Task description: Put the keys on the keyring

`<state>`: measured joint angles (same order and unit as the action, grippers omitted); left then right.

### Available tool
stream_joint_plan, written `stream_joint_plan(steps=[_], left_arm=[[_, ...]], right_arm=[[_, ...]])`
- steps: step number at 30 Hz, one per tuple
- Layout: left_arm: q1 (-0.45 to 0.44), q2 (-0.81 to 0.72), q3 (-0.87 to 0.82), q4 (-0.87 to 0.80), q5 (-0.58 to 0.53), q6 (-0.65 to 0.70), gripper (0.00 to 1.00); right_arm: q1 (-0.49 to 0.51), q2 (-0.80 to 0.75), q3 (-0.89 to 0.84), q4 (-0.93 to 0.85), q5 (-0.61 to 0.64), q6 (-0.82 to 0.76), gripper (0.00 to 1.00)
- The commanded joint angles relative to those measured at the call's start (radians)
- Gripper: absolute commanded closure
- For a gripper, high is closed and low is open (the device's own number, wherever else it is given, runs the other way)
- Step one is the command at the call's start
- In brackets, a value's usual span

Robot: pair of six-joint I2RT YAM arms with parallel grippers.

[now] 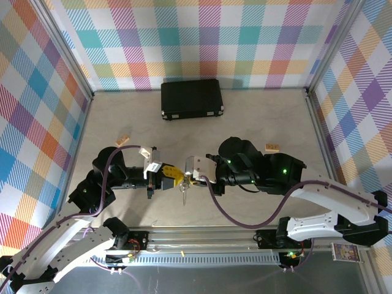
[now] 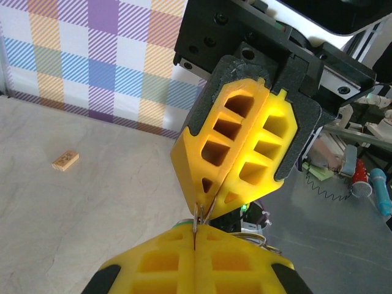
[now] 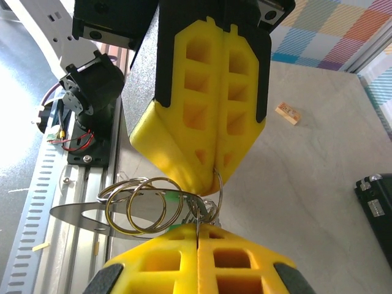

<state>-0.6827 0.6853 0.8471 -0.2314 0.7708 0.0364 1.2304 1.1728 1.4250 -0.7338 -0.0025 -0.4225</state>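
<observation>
My left gripper (image 1: 174,178) and right gripper (image 1: 190,179) meet tip to tip above the middle of the table, both shut. Between them hangs the keyring (image 3: 218,184), a thin silver loop with several smaller rings (image 3: 146,205) bunched on it. In the left wrist view my left gripper (image 2: 195,236) pinches a thin wire of the keyring (image 2: 202,215), and the right gripper (image 2: 206,203) clamps the same strands from above. In the right wrist view my right gripper (image 3: 197,228) bites thin metal in the bunch, facing the left gripper (image 3: 214,174). A green key head (image 3: 176,199) shows among the rings. Keys (image 1: 184,193) dangle below.
A black rectangular case (image 1: 192,98) lies at the back of the table. Two small wooden blocks lie on the tabletop, one at the left (image 1: 123,140) and one at the right (image 1: 272,147). Checked walls enclose three sides; a metal rail (image 1: 202,236) runs along the near edge.
</observation>
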Motion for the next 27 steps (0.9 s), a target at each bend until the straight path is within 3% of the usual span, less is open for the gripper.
stream_joint_plan(steps=[1,27], left_arm=[[0.003,-0.006,0.009,0.068,0.008,-0.022,1.0],[0.003,0.007,0.038,0.008,0.01,0.019,1.0]], right_arm=[[0.017,-0.029,-0.02,0.018,-0.011,-0.018,1.0],[0.014,-0.068,-0.057,0.104,-0.013,0.073,1.0]])
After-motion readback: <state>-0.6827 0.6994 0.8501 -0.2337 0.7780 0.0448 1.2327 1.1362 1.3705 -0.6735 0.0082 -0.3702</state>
